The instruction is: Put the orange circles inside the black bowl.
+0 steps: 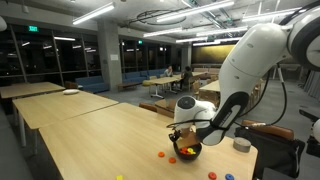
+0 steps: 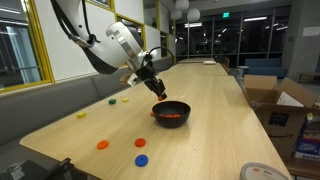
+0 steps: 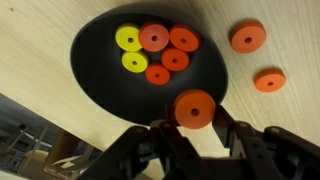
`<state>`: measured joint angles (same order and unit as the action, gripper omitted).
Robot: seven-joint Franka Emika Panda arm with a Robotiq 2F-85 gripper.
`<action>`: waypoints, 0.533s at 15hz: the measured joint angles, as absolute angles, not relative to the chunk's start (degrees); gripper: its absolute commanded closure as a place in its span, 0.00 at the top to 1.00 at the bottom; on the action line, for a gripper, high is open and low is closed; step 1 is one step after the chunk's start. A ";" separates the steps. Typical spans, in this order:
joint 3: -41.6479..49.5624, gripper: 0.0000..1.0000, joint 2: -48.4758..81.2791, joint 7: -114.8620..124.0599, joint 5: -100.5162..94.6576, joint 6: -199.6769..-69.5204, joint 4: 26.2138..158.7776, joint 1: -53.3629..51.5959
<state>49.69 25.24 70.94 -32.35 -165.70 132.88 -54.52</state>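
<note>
In the wrist view, the black bowl [image 3: 92, 70] filled the left and middle of the picture. It held two yellow pieces [image 3: 128, 38] on its left side, with four orange circles [image 3: 175, 60] clustered just to their right, some touching. Right of the bowl's middle, at its rim, the tool [image 3: 194, 125] was clamped on a single orange circle [image 3: 195, 108], its dark fingers [image 3: 160, 135] pressed against the disc's two sides. Further right, two loose orange circles [image 3: 248, 38] lay flat on the bare wooden table [image 3: 290, 20], apart from each other and outside the bowl.

In an exterior view, a yellow piece [image 2: 81, 114] lay at the left of the table [image 2: 210, 140]. Two orange circles [image 2: 102, 144] sat nearer the near edge, with a blue piece [image 2: 141, 159] just by the right-hand one. Right of them the tool [image 2: 155, 88] hung above the left rim of the black bowl [image 2: 171, 112], which showed orange inside. Cardboard boxes [image 2: 265, 95] stood off the table at the far right.

In an exterior view from the opposite side, an orange circle [image 1: 162, 156] lay left of the black bowl [image 1: 187, 151] with the tool [image 1: 183, 135] above it. To the right were another orange circle [image 1: 211, 175], a blue piece [image 1: 229, 177] and a small grey cylinder [image 1: 241, 145].
</note>
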 measured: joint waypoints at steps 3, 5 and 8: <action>50.45 0.69 25.23 71.80 -32.34 -165.47 134.37 -54.71; 50.48 0.82 25.22 72.07 -32.11 -165.44 134.98 -54.60; 50.46 1.00 25.14 72.13 -31.77 -165.52 135.30 -54.46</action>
